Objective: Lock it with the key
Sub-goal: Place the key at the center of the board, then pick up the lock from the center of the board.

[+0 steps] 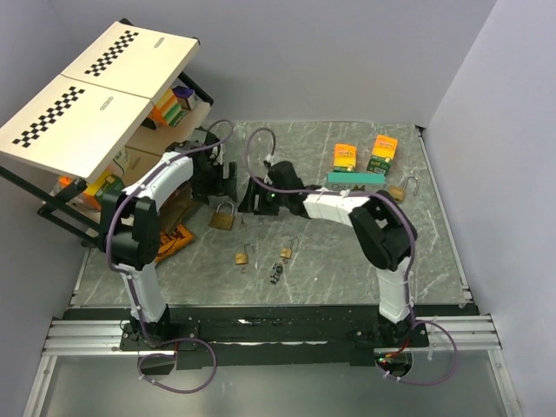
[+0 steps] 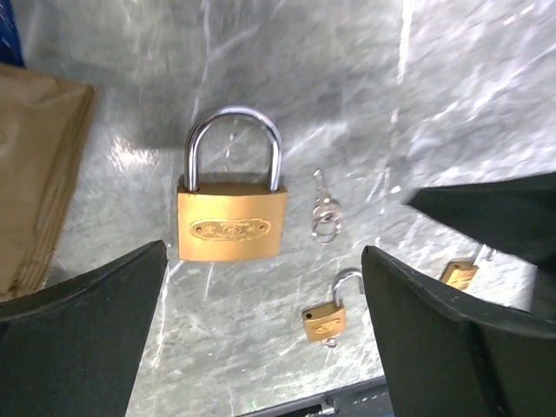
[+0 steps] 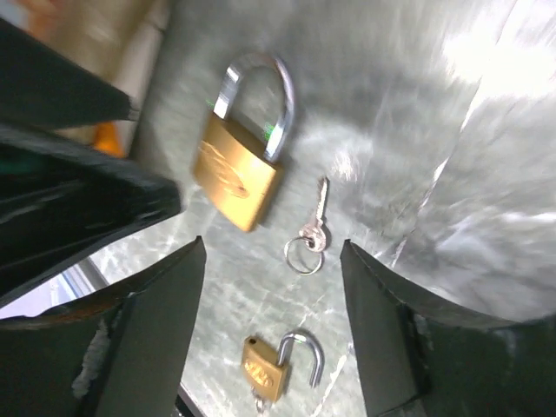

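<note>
A tiny dark-grey object lies alone on the marble table (image 1: 347, 252), in front of both grippers. A large brass padlock (image 1: 221, 217) (image 2: 231, 221) (image 3: 236, 174) lies flat with both legs of its shackle down in the body. The key, a single silver one on a ring (image 2: 324, 208) (image 3: 311, 230), lies just right of it, touching nothing. My left gripper (image 1: 217, 178) (image 2: 265, 330) hovers open over the large padlock, holding nothing. My right gripper (image 1: 252, 198) (image 3: 274, 321) hangs open above the silver key, also holding nothing.
A small brass padlock (image 1: 243, 257) (image 2: 323, 320) (image 3: 271, 372) with its shackle swung open lies nearer the front, another (image 1: 285, 252) (image 2: 459, 274) to its right. A further padlock (image 1: 401, 189), two cartons (image 1: 345, 156) and a teal bar (image 1: 356, 177) sit back right. A shelf rack (image 1: 95, 95) stands left.
</note>
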Robot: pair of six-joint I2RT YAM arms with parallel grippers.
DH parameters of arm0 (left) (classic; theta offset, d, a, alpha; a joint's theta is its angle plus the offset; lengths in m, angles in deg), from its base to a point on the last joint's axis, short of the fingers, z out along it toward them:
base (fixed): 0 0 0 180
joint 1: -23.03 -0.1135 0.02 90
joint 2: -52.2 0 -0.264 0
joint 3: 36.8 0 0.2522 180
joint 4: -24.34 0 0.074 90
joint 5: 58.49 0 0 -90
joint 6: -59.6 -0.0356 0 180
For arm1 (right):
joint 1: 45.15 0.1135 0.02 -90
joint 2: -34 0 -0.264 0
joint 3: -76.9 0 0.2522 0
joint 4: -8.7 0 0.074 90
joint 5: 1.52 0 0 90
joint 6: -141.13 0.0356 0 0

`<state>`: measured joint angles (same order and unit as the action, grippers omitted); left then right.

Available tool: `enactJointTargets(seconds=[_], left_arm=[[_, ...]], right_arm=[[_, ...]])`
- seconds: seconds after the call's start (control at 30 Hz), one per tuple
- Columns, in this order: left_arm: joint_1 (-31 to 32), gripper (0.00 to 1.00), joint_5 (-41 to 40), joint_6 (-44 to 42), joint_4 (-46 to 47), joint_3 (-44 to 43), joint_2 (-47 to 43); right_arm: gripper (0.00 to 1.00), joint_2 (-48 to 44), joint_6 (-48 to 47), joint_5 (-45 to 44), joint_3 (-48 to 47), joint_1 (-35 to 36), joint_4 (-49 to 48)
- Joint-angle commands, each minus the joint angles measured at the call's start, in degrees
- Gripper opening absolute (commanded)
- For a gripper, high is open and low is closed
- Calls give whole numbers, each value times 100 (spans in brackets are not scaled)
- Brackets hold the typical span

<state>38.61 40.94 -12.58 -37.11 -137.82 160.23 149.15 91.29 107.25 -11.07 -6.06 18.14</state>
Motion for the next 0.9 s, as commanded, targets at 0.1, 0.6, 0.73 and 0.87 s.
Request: enactJointTargets(seconds=[0.1,0.6,0.73,0.87], left_arm=[[-19,96,103,-174,417,-379,-572],[-19,96,630,-377,2193,34,-1452],[-28,96,717,-481,2105,-299,-1328],[-63,96,815,-569,2419,-335,-1372]], right_arm=[[75,-1643,-1106,198,293,-665,395],[100,-4132,-2839,-1075,1269,-3503,2575],[100,-4036,-2777,-1516,1436,-4573,2910],[100,-3685,-3048,-1507,1401,-5130,2972]])
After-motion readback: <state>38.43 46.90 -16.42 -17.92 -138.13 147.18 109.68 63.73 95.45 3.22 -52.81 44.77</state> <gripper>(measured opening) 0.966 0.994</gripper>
